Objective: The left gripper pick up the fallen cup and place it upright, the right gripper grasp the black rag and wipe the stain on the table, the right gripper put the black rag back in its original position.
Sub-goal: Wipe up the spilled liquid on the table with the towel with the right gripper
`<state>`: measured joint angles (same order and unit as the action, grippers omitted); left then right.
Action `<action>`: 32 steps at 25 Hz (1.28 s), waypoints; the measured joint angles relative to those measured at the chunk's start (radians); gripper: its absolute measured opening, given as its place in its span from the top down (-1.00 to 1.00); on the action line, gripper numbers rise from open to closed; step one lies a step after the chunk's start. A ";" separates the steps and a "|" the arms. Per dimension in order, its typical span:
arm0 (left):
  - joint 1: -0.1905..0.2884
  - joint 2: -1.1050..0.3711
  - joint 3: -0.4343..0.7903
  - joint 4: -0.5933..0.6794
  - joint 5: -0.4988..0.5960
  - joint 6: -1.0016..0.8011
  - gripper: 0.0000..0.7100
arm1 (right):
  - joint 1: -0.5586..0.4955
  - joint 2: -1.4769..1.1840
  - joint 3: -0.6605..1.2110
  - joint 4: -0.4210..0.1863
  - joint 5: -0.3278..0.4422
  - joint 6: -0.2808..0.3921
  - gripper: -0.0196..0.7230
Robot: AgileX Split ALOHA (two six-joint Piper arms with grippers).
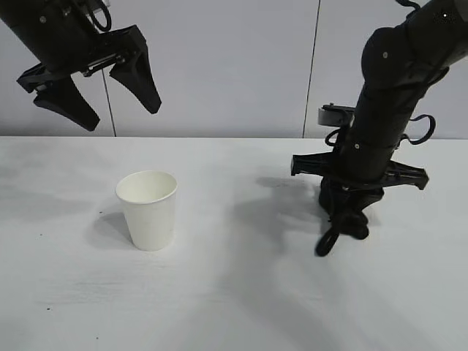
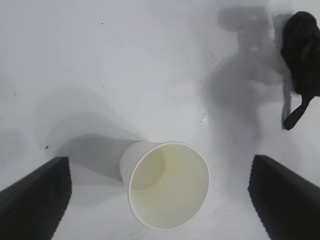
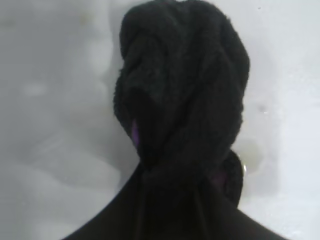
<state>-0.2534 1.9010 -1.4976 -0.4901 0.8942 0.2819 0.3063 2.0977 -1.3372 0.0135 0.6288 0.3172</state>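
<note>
The white paper cup [image 1: 147, 208] stands upright on the table [image 1: 234, 307], left of centre. It also shows in the left wrist view [image 2: 167, 185], mouth up and empty. My left gripper [image 1: 123, 117] is open and empty, raised well above and behind the cup, with its fingers [image 2: 37, 197] spread wide. My right gripper [image 1: 344, 205] is shut on the black rag [image 1: 345, 218] low over the table at the right, a strip of the rag dangling. In the right wrist view the rag [image 3: 182, 95] fills the middle and hides the table beneath. No yellow-brown stain shows.
A small wet glint [image 2: 203, 119] lies on the table between the cup and the rag [image 2: 302, 55]. A faint damp patch [image 3: 255, 155] shows beside the rag. A grey panelled wall [image 1: 234, 66] stands behind the table.
</note>
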 joint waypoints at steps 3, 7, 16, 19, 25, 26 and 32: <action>0.000 0.000 0.000 0.000 0.000 0.000 -0.96 | 0.084 0.000 0.000 0.063 -0.002 -0.029 0.64; 0.000 0.000 0.000 0.000 0.000 0.000 -0.96 | 0.134 0.000 0.000 0.086 -0.016 -0.031 0.64; 0.000 0.000 0.000 0.000 0.000 0.000 -0.96 | 0.009 0.000 0.000 -0.034 0.004 -0.001 0.64; 0.000 0.000 0.000 0.000 0.000 0.000 -0.96 | -0.051 0.000 0.000 -0.068 0.027 0.000 0.64; 0.000 0.000 0.000 0.000 0.000 0.000 -0.96 | -0.143 -0.003 -0.001 -0.096 0.068 -0.012 0.64; 0.000 0.000 0.000 0.000 0.000 0.000 -0.96 | -0.151 -0.003 -0.001 -0.097 0.069 -0.014 0.64; 0.000 0.000 0.000 0.000 -0.001 0.000 -0.96 | -0.146 -0.003 -0.002 -0.078 0.073 -0.042 0.64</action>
<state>-0.2534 1.9010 -1.4976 -0.4901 0.8934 0.2819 0.1604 2.0950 -1.3389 -0.0649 0.7021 0.2751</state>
